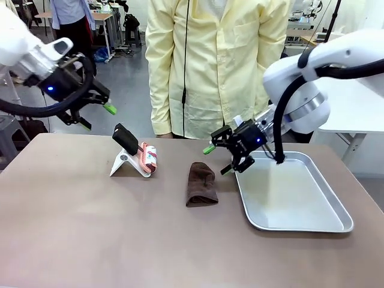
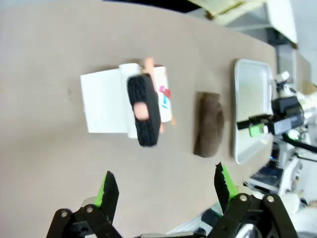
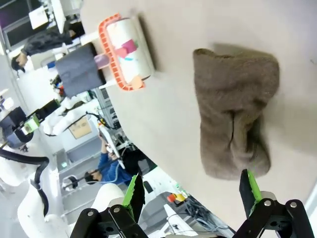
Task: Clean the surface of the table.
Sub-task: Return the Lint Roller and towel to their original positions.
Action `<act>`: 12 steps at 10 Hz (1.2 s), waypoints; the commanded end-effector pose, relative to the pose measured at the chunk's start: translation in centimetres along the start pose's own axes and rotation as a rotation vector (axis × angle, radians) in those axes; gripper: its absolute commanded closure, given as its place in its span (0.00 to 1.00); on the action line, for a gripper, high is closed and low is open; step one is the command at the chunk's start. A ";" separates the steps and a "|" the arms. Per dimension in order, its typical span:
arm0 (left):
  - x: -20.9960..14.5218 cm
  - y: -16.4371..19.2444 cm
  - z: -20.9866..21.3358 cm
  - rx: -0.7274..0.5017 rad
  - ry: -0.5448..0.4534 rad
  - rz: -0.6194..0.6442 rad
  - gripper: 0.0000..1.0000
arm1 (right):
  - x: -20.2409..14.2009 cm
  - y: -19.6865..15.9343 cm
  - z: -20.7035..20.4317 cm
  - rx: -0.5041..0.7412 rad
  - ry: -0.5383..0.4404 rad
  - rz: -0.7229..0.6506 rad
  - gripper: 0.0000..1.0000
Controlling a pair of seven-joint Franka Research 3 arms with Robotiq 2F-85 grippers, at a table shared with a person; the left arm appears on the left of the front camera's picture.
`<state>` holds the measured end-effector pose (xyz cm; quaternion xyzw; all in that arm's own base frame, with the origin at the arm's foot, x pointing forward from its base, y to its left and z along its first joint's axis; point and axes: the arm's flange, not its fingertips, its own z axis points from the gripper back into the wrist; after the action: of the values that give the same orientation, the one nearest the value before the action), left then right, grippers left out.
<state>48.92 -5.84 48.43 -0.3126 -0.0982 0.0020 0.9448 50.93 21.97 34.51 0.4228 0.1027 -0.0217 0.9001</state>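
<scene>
The brownish-taupe table (image 1: 90, 228) carries a folded dark brown cloth (image 1: 201, 184) near its middle. My right gripper (image 1: 217, 160) hovers open just right of the cloth, by the tray's far left corner; its wrist view looks down on the cloth (image 3: 235, 124) beyond the spread green-padded fingers (image 3: 133, 196). My left gripper (image 1: 96, 117) hangs open and empty, high above the table's far left. The left wrist view has the cloth (image 2: 208, 124) and the table (image 2: 49, 49) well below the open left gripper (image 2: 166, 186).
A roller with a black handle (image 1: 135, 150) leans on a white stand left of the cloth, roller (image 2: 146, 106), roller (image 3: 124, 52). A shiny metal tray (image 1: 336, 222) lies at the right, tray (image 2: 247, 99). A person in a yellow shirt (image 1: 216, 60) stands at the far edge.
</scene>
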 end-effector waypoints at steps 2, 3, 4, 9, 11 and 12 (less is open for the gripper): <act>-5.3 4.9 2.7 -0.250 -0.034 -0.123 0.00 | -4.1 0.8 4.7 0.035 -0.041 0.087 0.00; -6.6 7.0 3.3 -0.346 -0.033 -0.148 0.00 | -5.8 0.4 6.3 0.112 -0.025 0.095 0.00; -7.7 9.3 3.6 -0.428 -0.020 -0.141 0.00 | -7.7 -0.6 7.7 0.178 -0.001 0.102 0.00; -10.1 17.6 3.2 -0.789 -0.099 -0.019 0.00 | -15.5 -10.4 13.9 0.494 -0.172 0.047 0.00; -9.6 18.4 3.3 -0.839 -0.093 -0.029 0.00 | -17.3 -13.6 16.2 0.610 -0.267 0.013 0.00; -9.3 18.3 3.3 -0.829 -0.077 -0.023 0.00 | -17.4 -14.2 16.5 0.626 -0.287 0.006 0.00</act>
<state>39.59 10.41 38.06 -0.6603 -0.1264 -0.0243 0.7399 36.41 -1.63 38.15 0.6544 -0.0150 -0.1143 0.7473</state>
